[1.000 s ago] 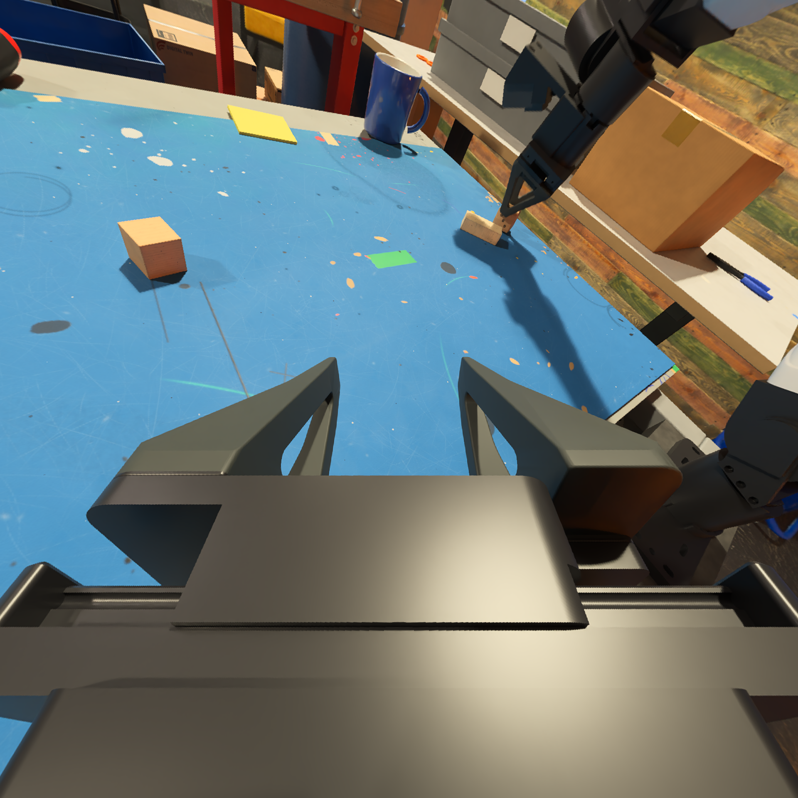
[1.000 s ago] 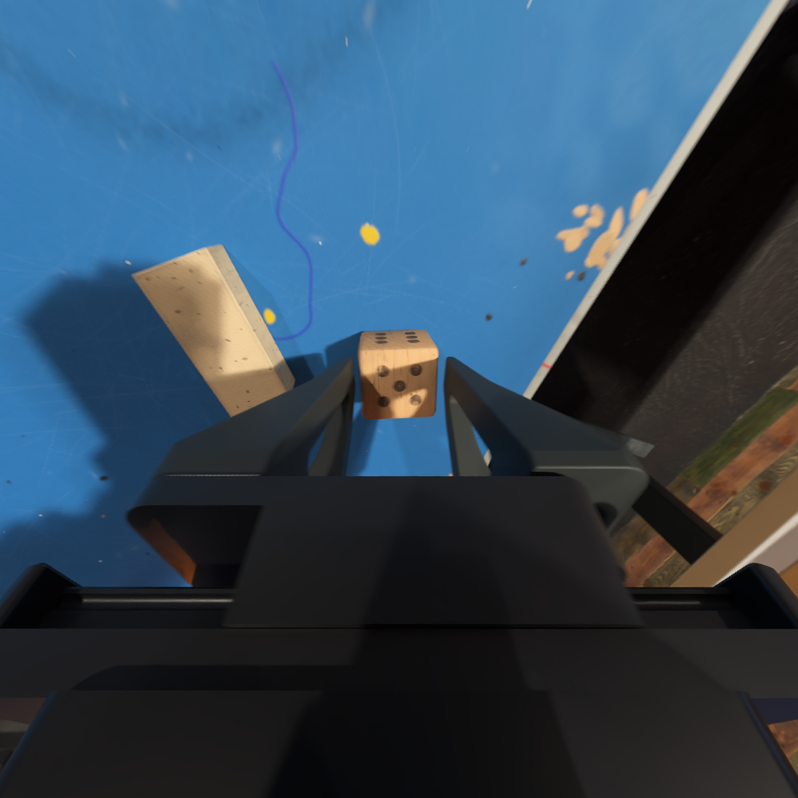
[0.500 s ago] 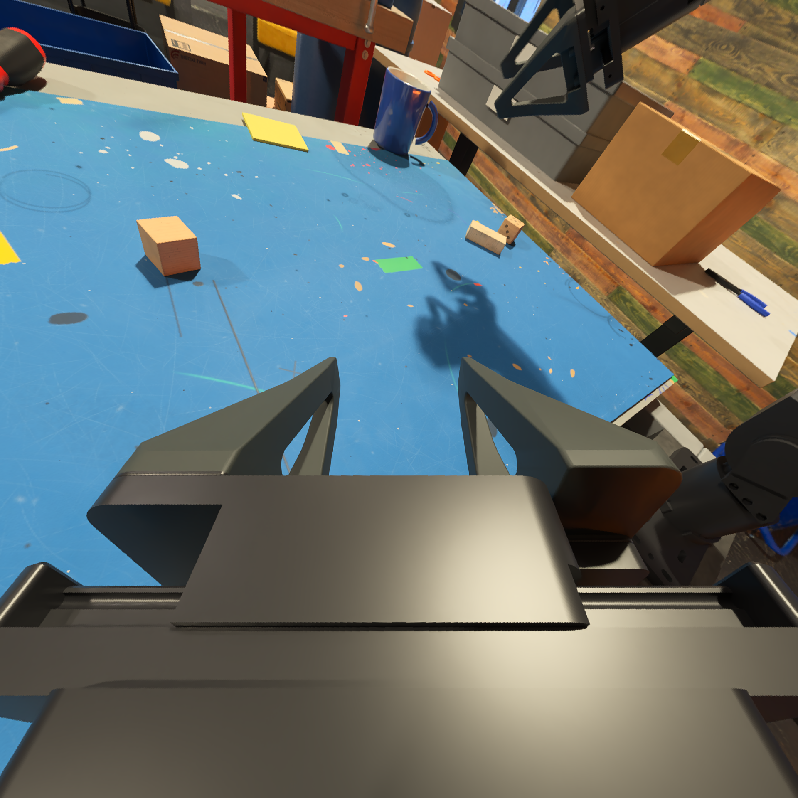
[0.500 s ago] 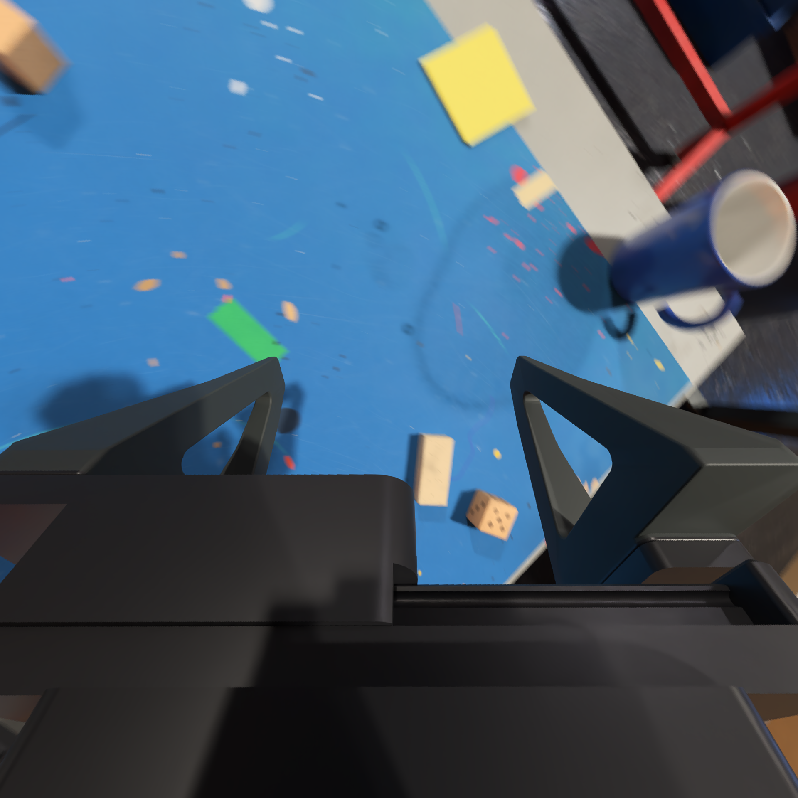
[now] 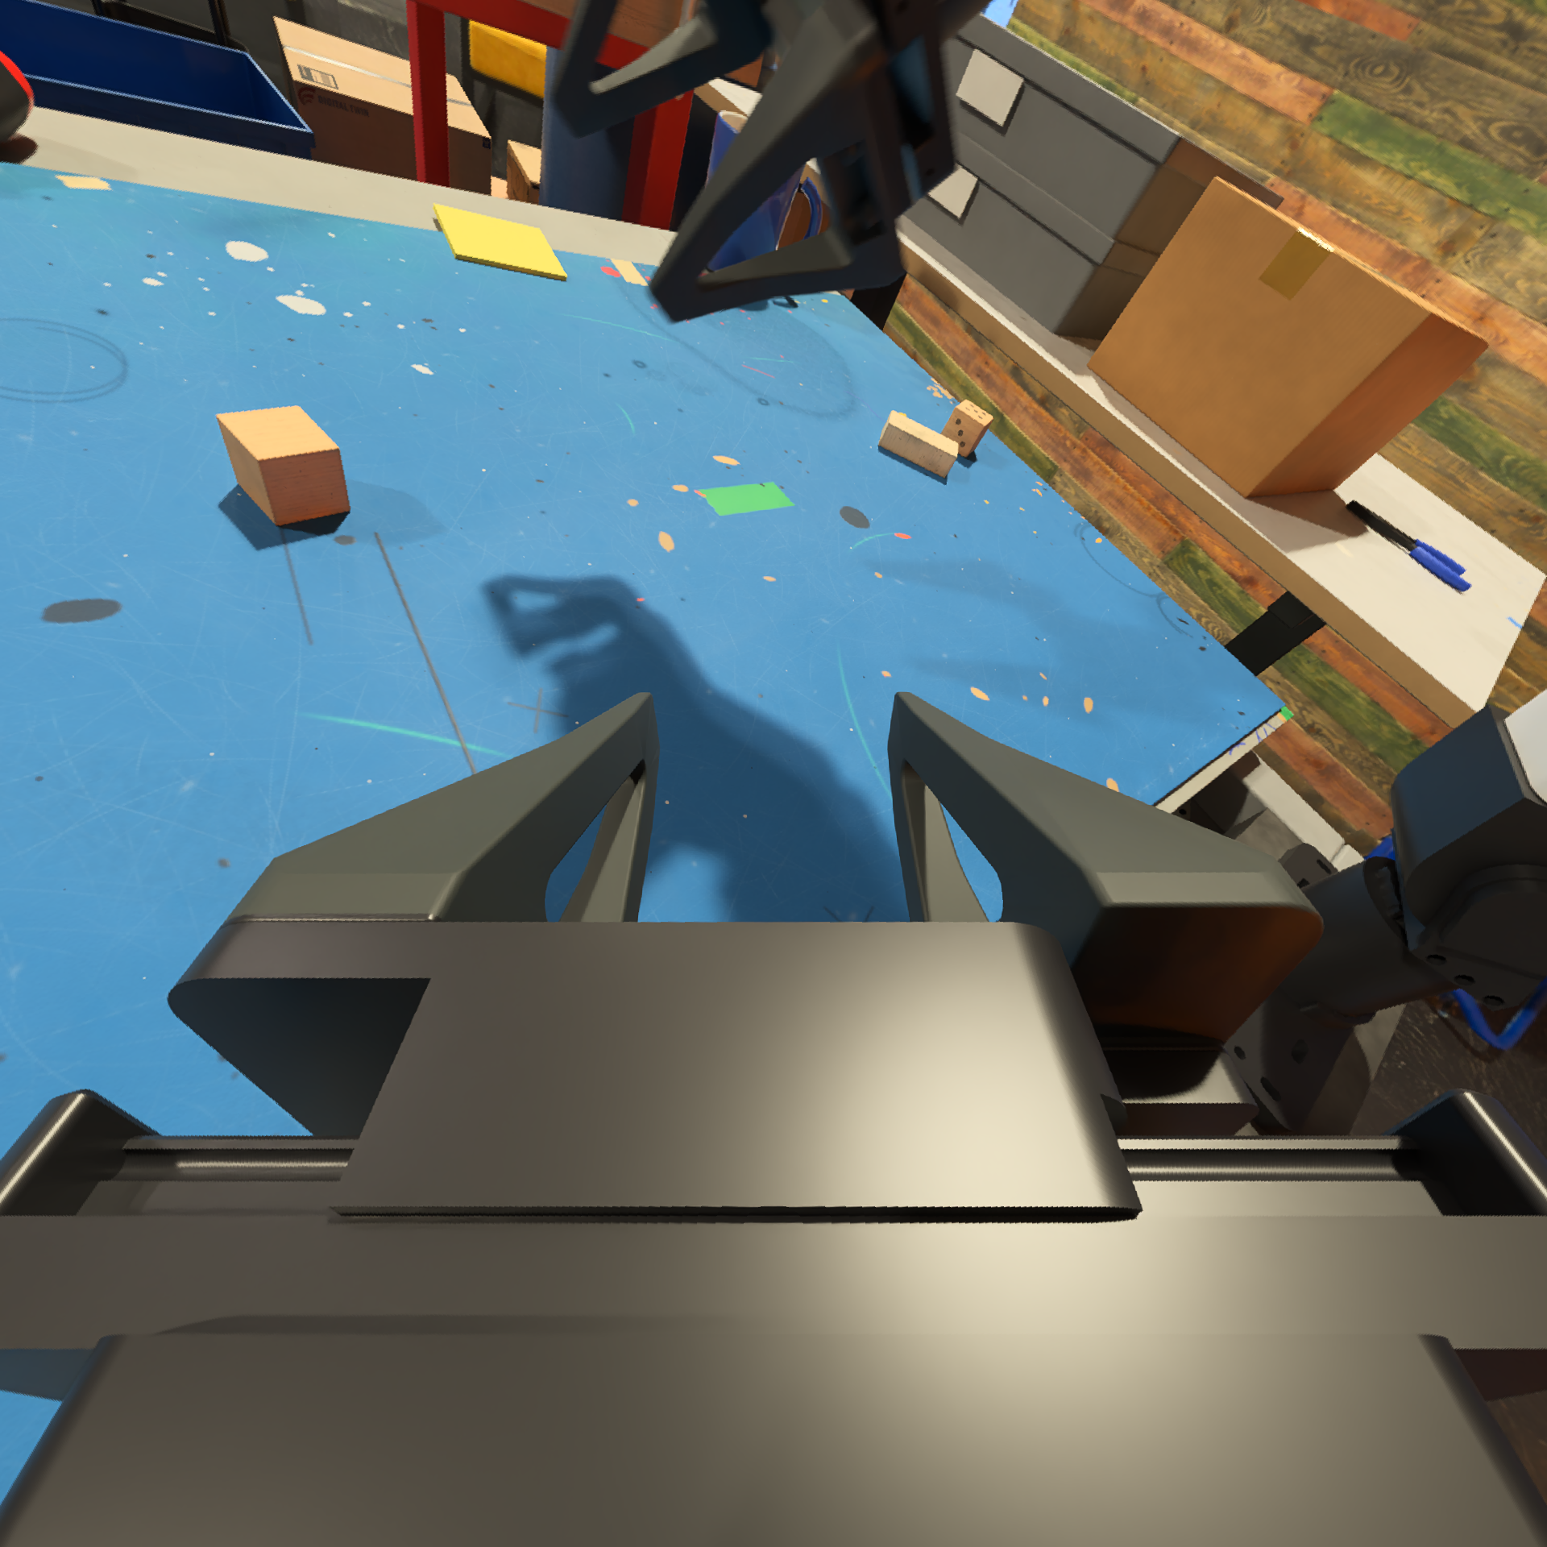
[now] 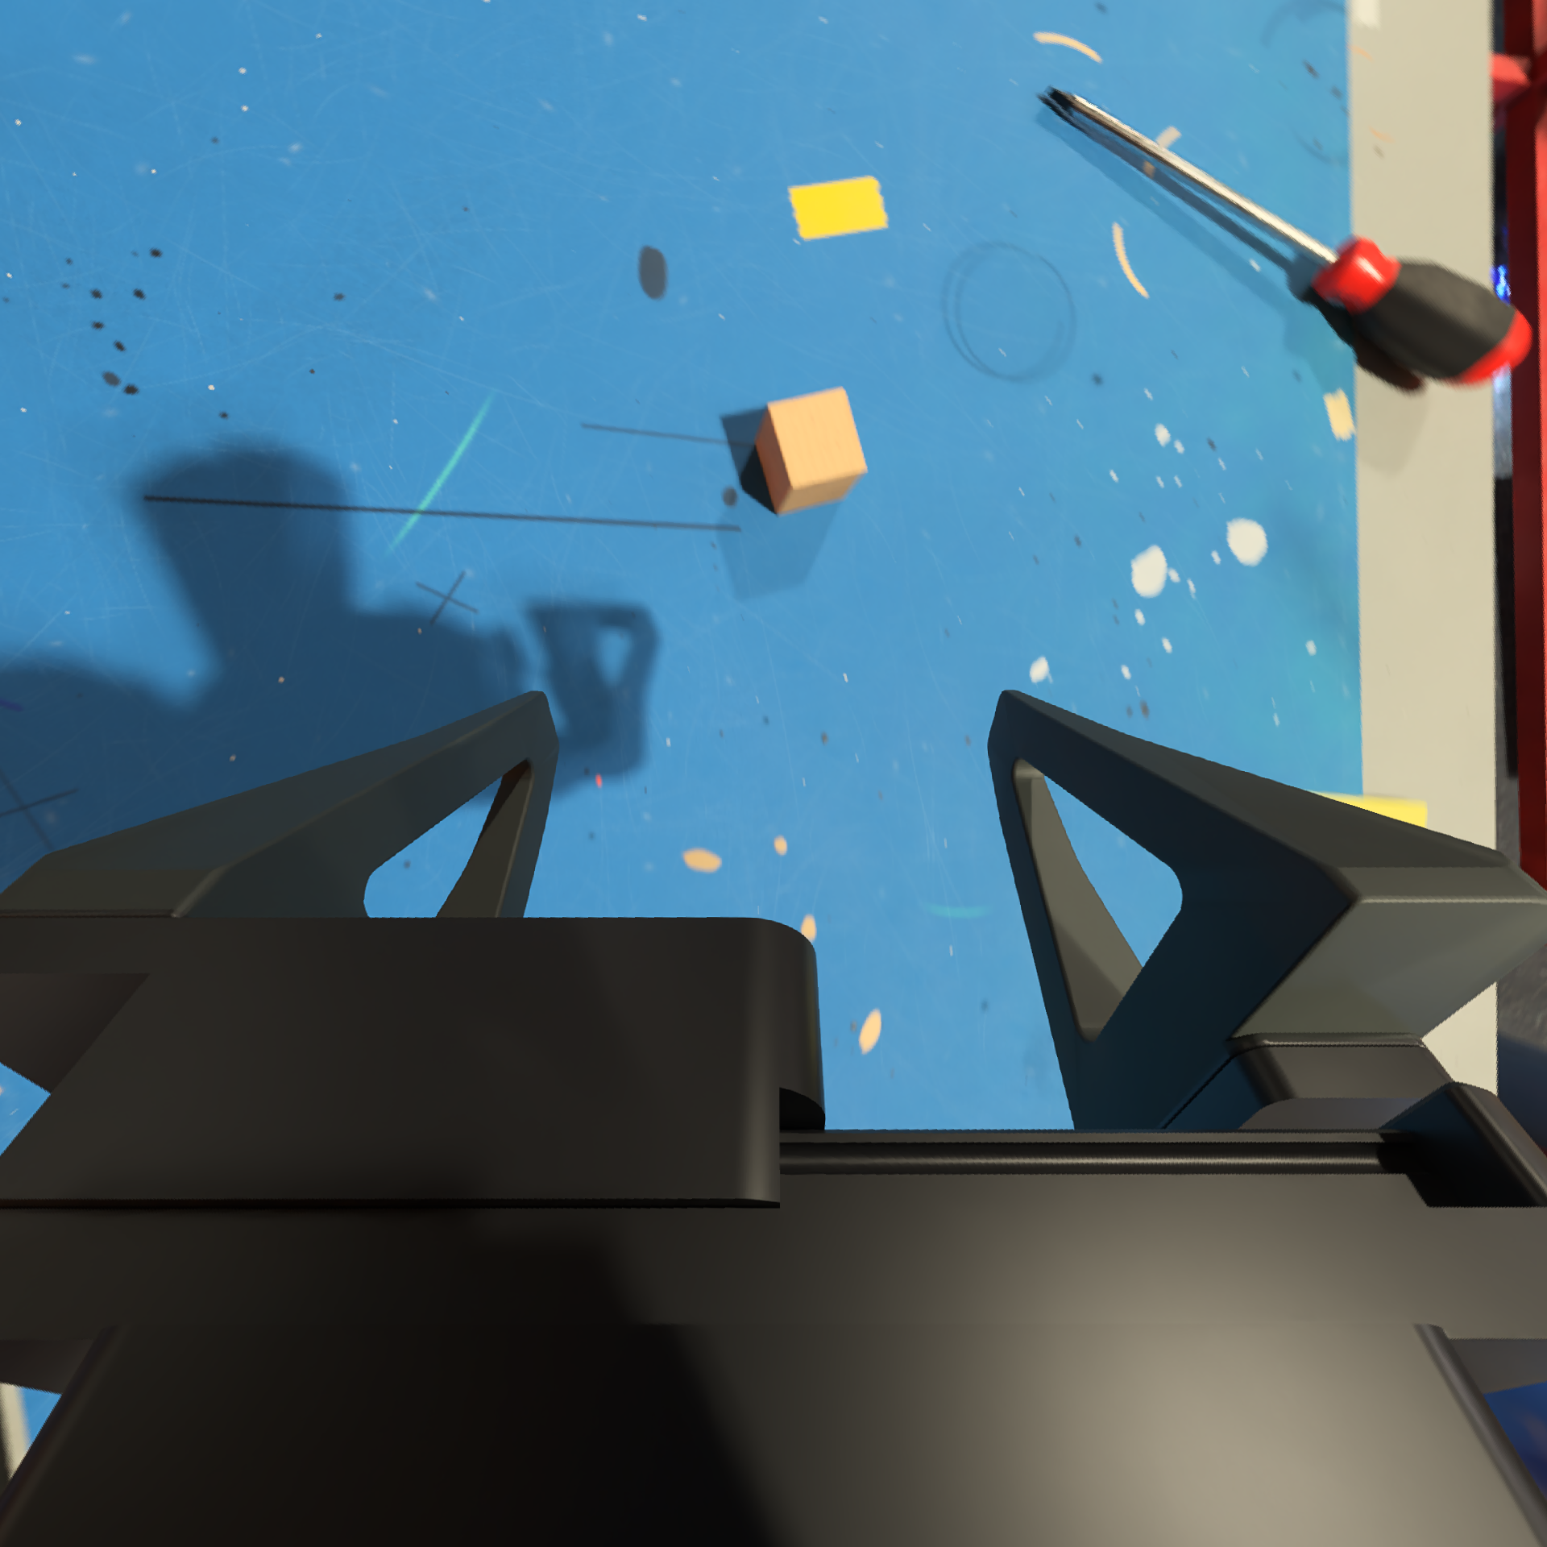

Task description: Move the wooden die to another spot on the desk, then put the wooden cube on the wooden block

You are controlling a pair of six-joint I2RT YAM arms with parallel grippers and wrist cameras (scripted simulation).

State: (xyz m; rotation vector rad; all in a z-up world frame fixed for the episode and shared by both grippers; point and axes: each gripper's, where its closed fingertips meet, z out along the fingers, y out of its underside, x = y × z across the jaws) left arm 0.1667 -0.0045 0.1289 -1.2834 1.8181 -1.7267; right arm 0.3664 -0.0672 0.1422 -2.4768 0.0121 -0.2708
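The wooden die [image 5: 968, 425] rests on the blue desk near its right edge, a small gap away from the pale wooden block [image 5: 917, 444] beside it. The wooden cube [image 5: 285, 463] sits alone at the left; in the right wrist view the cube [image 6: 810, 449] lies ahead of the fingers. My right gripper [image 6: 770, 711] is open and empty, high above the desk; it also shows in the left wrist view [image 5: 661, 176] at the top. My left gripper [image 5: 772, 711] is open and empty above the near part of the desk.
A red-and-black screwdriver [image 6: 1306, 251] lies near the desk's far edge. A yellow pad [image 5: 500, 243] and a green patch [image 5: 745, 499] lie flat on the mat. A cardboard box [image 5: 1281, 335] and a blue pen [image 5: 1415, 548] sit on the side shelf.
My right gripper let go of the die, opened wide, rose and swung left toward the cube. The die stays by the block. The left gripper has barely moved.
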